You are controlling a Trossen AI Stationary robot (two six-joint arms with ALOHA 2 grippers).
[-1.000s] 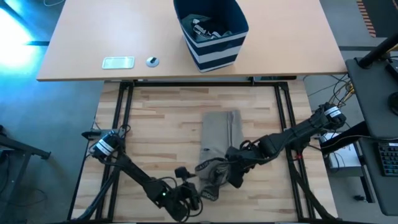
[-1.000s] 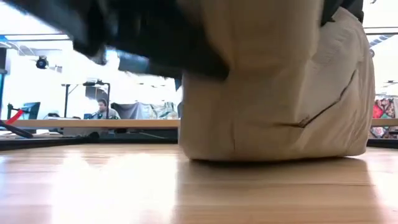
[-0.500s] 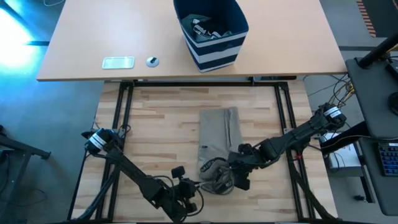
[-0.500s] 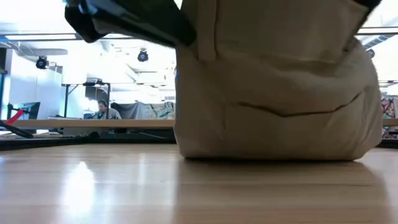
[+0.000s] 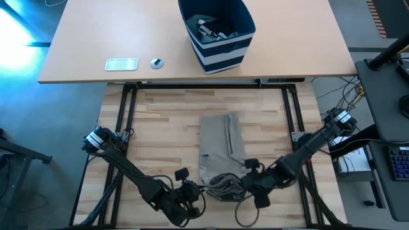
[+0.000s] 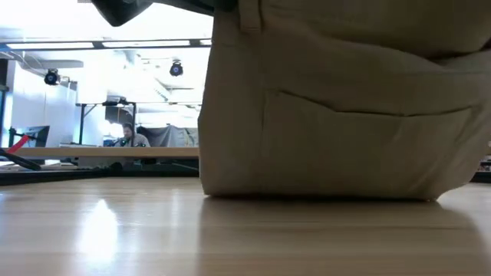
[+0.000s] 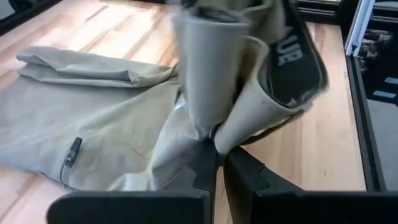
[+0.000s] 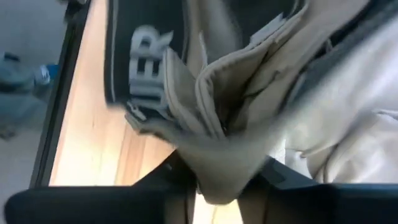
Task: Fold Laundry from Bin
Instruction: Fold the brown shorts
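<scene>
- The soft beige cloth garment (image 5: 220,156), trouser-like with a stitched pocket, lies on the pale wooden slatted tabletop (image 5: 166,128). Its far part is spread flat and its near end is bunched up between the two arms.
- The left tool (image 7: 217,163) is at the near edge of the tabletop, its dark fingers (image 7: 204,168) clenched tight on a pinch of the beige cloth that rises in a steep fold above them.
- The right tool (image 5: 250,185) sits just beside the left tool at the same bunched end. In its wrist view, beige folds pour down between its fingers (image 8: 180,180) and cover the tips; I cannot tell whether it is gripping or letting go.
- A dark label with white lettering (image 8: 140,65) shows inside the garment's waistband; the lettering is cut off and unreadable.
- From table height the beige cloth fills most of the sight, hiding both tools; only a dark bit of arm (image 6: 146,8) pokes in at the top edge.
- The boxy navy-blue fabric bin with white stripes (image 5: 217,35) stands on the separate tan desk (image 5: 83,51) beyond, well apart from the garment, with small grey pieces (image 5: 214,30) in it.
- A small white flat device (image 5: 121,64) and a little round object (image 5: 156,62) lie on that desk, left of the bin.
- Bare wood lies open on both sides of the garment and beyond it.
- A seated person (image 6: 129,136) is far off in the room.
</scene>
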